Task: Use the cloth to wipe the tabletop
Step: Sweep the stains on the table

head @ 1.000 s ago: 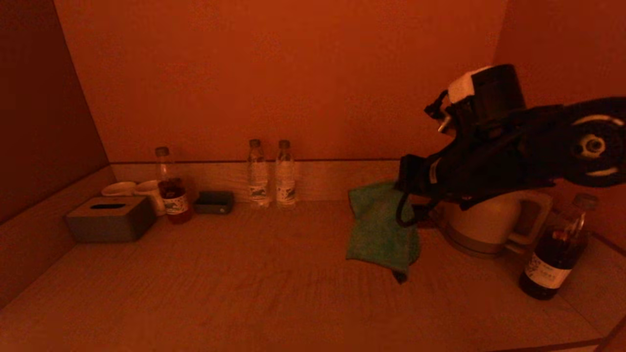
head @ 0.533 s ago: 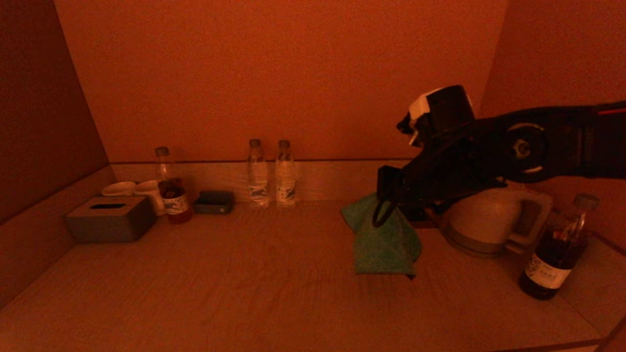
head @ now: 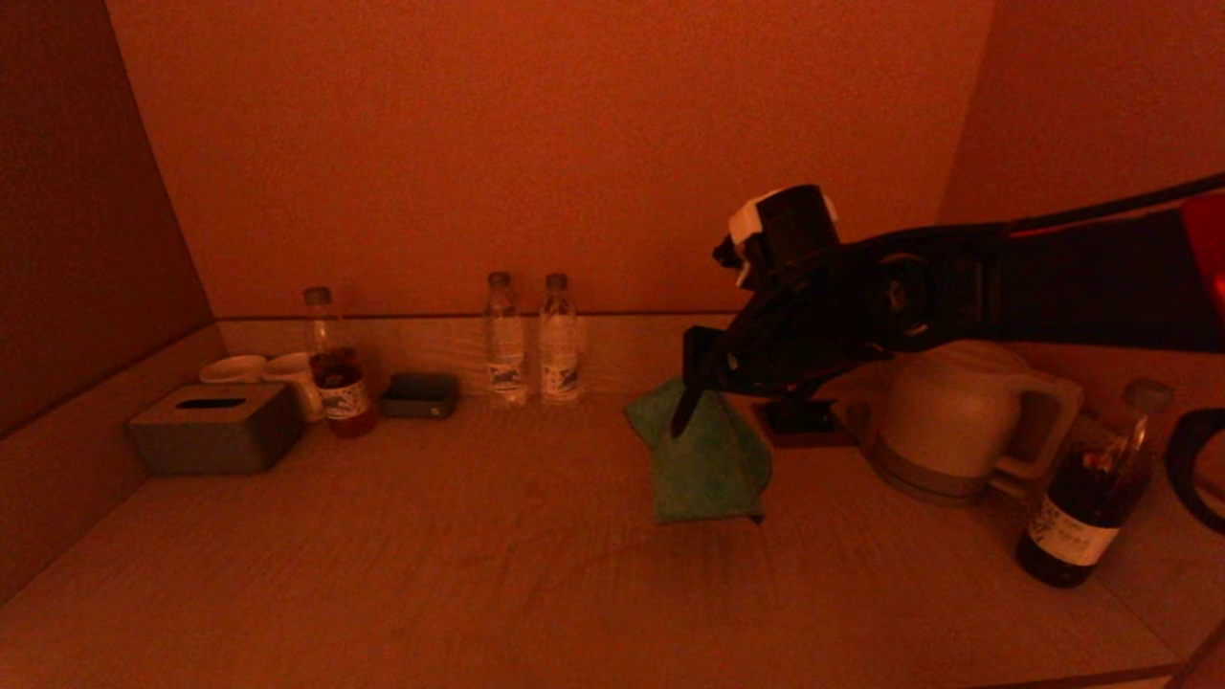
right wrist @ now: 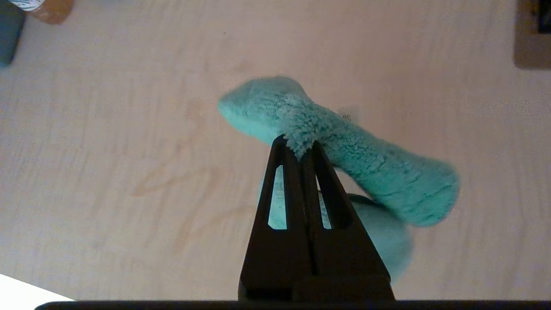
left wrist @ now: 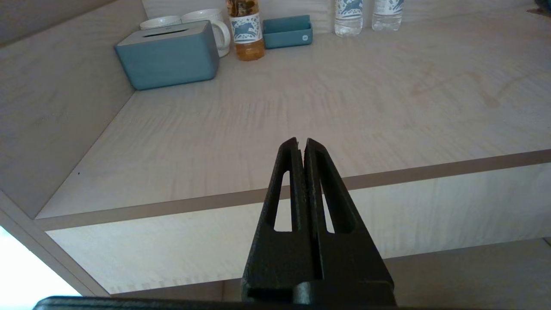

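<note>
just one cloth (head: 706, 466), right gripper (head: 685, 413) pinching it.

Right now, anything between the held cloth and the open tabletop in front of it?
Nothing visible. The right gripper is shut on the cloth, which hangs over bare tabletop. The kettle stands off to the right, the water bottles behind at the back.
</note>
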Available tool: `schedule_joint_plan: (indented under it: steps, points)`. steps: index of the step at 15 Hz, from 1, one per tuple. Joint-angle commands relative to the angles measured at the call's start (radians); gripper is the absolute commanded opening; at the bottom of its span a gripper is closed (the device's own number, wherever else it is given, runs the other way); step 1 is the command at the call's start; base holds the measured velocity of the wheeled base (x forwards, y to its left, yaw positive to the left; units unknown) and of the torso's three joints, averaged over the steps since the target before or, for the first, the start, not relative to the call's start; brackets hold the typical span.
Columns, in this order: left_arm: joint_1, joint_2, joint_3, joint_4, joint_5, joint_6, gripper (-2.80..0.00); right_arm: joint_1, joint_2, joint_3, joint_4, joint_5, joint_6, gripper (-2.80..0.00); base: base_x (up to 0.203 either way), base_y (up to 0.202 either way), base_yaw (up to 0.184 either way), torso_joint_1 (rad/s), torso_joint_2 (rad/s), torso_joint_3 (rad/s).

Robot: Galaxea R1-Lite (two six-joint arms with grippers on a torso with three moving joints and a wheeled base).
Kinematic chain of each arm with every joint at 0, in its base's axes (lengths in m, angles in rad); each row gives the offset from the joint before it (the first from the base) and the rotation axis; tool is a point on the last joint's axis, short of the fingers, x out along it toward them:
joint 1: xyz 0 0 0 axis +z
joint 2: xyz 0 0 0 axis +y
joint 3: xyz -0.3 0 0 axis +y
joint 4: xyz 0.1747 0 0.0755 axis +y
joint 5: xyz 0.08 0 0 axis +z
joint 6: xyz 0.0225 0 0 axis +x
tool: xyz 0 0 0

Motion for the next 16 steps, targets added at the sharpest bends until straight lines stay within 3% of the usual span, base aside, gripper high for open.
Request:
schedule_joint_plan:
  steps: [1, 16]
  points:
    - [0.0, 0.0, 0.0, 0.0, 0.0, 0.0, -2.8, 0.026, 0.046, -0.043, 0.002, 0.001, 0.001, -2.8, 0.0, 0.0, 0.0, 0.0, 0.0, 0.0]
    - [0.0, 0.0, 0.0, 0.0, 0.0, 0.0, -2.8, 0.098, 0.033, -0.066, 0.033, -0.002, 0.006, -2.8, 0.0, 0.0, 0.0, 0.0, 0.0, 0.0]
